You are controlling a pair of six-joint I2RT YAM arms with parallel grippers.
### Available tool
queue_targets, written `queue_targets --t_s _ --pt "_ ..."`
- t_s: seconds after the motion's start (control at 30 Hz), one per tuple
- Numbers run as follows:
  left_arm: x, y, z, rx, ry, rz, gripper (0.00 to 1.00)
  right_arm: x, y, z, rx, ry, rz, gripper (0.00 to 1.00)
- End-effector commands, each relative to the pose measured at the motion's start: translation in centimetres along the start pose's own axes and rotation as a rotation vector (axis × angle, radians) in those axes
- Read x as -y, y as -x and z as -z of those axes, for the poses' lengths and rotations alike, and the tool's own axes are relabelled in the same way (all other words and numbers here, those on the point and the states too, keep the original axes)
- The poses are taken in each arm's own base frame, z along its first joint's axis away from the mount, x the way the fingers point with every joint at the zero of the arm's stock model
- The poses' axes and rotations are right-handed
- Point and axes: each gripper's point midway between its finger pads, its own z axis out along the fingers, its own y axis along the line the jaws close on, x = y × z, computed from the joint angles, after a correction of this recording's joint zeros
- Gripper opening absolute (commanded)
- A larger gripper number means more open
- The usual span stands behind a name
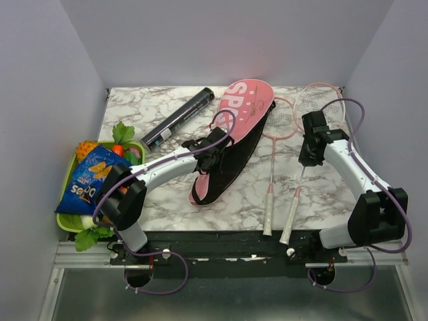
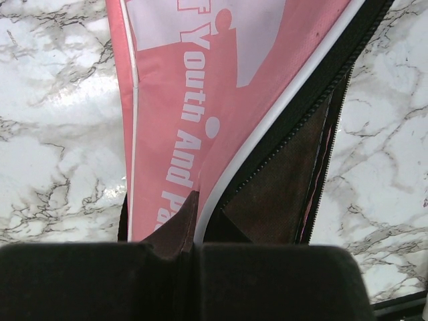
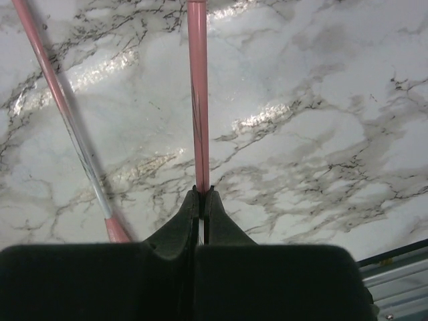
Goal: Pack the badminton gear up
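The pink bag (image 1: 244,107) lettered "SPORT" lies at the table's middle with its zip open and its dark lining (image 2: 281,194) showing. My left gripper (image 1: 210,155) is shut on the edge of the bag's pink top flap (image 2: 174,100), and its fingertips (image 2: 189,200) meet on that flap. Two pink-framed rackets lie to the right of the bag, heads far and white handles near. My right gripper (image 1: 309,157) is shut on the thin pink shaft (image 3: 197,100) of the right racket (image 1: 321,100). The left racket (image 1: 271,180) lies free, and its shaft (image 3: 60,100) runs beside my right gripper. The black tube (image 1: 177,117) lies at the far left.
A green tray (image 1: 67,221) of toy fruit sits at the left edge with a blue snack packet (image 1: 90,177) on it. The marble table (image 1: 334,194) ends just before the arm bases. Walls close in the left, right and back.
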Motion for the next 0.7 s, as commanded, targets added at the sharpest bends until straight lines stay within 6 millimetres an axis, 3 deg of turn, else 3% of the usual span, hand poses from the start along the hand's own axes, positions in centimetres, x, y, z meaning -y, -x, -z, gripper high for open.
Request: queue_targets --t_s 0.0,0.23,0.67 --pt "1.5 2.6 -0.1 0.077 -0.049 0.014 0.0 0.2 -1.4 2.3 -0.039 0.066 0.065 0.01" --pt "1.4 3.4 0.2 0.1 -0.04 0.012 0.0 -1.1 -4.6 5.9 -0.134 0.229 0.096 0.01" --pt "2.5 6.6 2.7 0.2 -0.083 0.076 0.0 -1.7 -9.8 8.4 -0.27 0.228 0.283 0.0"
